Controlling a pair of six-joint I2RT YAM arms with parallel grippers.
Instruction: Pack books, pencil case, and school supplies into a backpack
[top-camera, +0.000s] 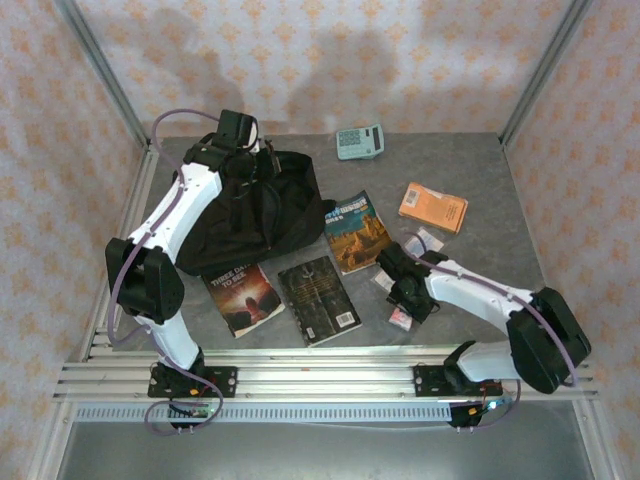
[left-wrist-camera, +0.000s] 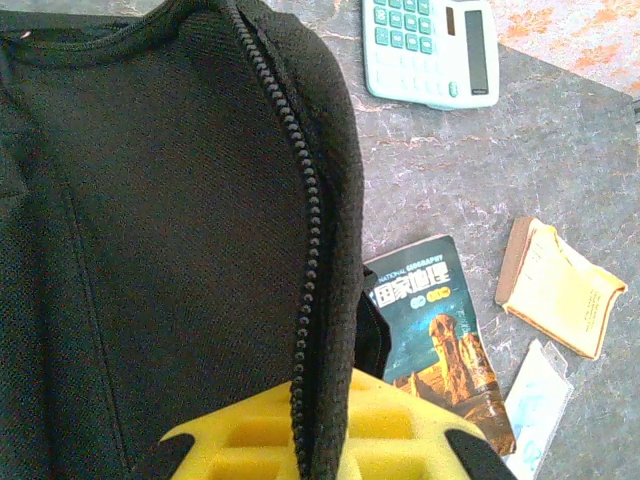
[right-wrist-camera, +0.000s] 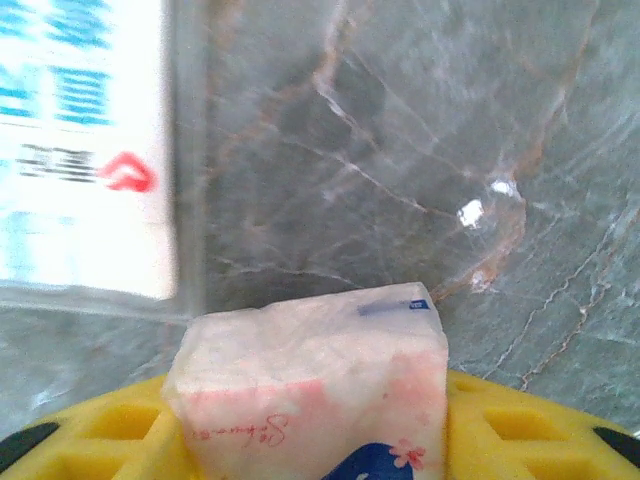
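Pink packet (right-wrist-camera: 310, 380), pinched in the right gripper (right-wrist-camera: 315, 445) by the table's (top-camera: 480, 170) near edge, wants a clean lift across to the backpack (left-wrist-camera: 180, 250) at far left, whose zip edge the left gripper (left-wrist-camera: 320, 450) clamps and should hold wide.

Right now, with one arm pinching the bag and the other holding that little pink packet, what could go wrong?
The left gripper pinches only the thin zip edge of the backpack; the fabric could slip out and the opening sag shut.
The packet in the right gripper looks soft, so it may squash or slide free on the way.
The blue-and-orange book lies between them and might get nudged.
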